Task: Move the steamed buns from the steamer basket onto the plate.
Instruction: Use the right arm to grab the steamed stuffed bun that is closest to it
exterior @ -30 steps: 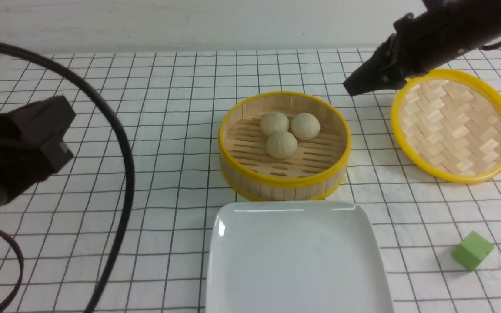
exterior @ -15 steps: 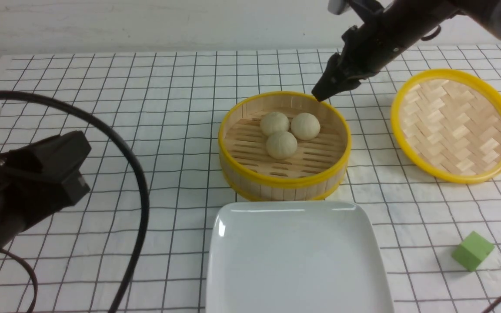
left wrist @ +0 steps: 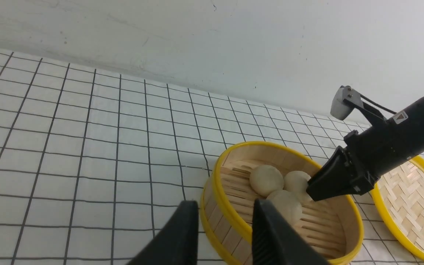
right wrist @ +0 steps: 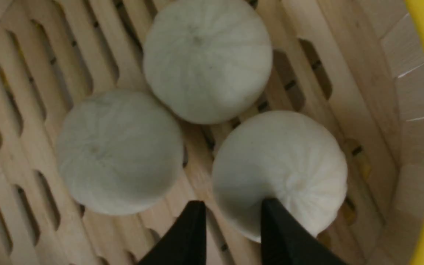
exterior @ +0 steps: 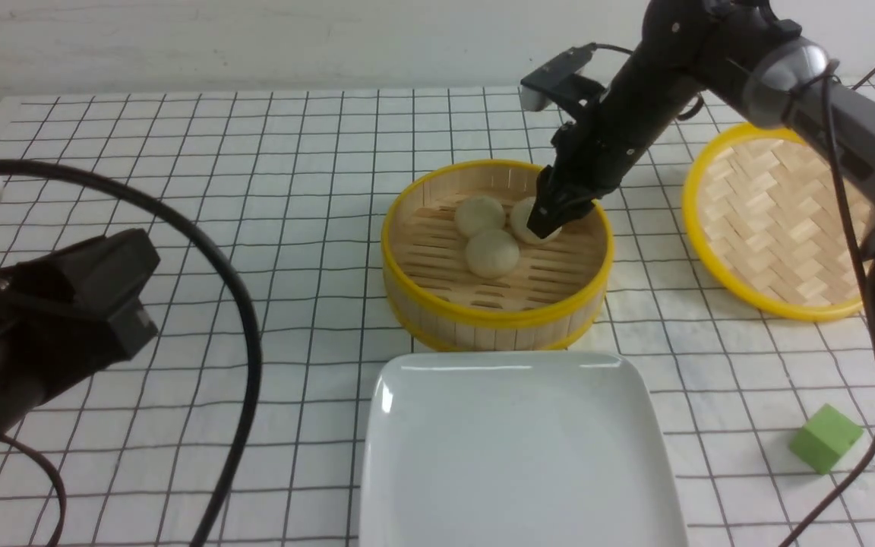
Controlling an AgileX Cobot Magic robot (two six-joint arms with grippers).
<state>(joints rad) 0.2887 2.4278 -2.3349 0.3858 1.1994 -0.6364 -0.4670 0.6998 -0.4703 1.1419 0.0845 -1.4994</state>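
A: Notes, starting at the near edge. The plate (exterior: pixel 521 456) is bare and sits just in front of the steamer basket (exterior: pixel 498 323). A green cube (exterior: pixel 825 438) lies off to the right and is not involved. The left gripper (left wrist: pixel 225 209) hangs off to the left, well apart from the basket, with its fingers spread and nothing between them.

B: And the steamed buns (exterior: pixel 492 252)?

A: All three are on the slatted floor in a tight cluster. None is on the plate, so I'd call this the first pick. The right gripper (exterior: pixel 545 222) is inside the rim, tip down at the right-hand far bun (right wrist: pixel 282 165).

B: Is it pinching that one?

A: No. The fingers are parted, with a narrow, empty gap. One fingertip (right wrist: pixel 280 232) overlaps that bun's edge. The other is over the slats between it and its neighbour (right wrist: pixel 118 151). I can't tell from the wrist view whether the pad actually touches the dough.

B: So the bun is off-centre.

A: Yes, it sits beside the gap, not in it, and the gap looks narrower than the bun. To do this well:
- Spread the fingers wider and shift across until the bun is centred.
- Lower past its widest part without nudging the other two.
- Close gently, since soft dough probably dents.
- Lift clear of the wall before heading for the plate.

B: Anything beyond?

A: The woven lid (exterior: pixel 772 228) lies on the checked cloth (exterior: pixel 293 190), apart from the basket.
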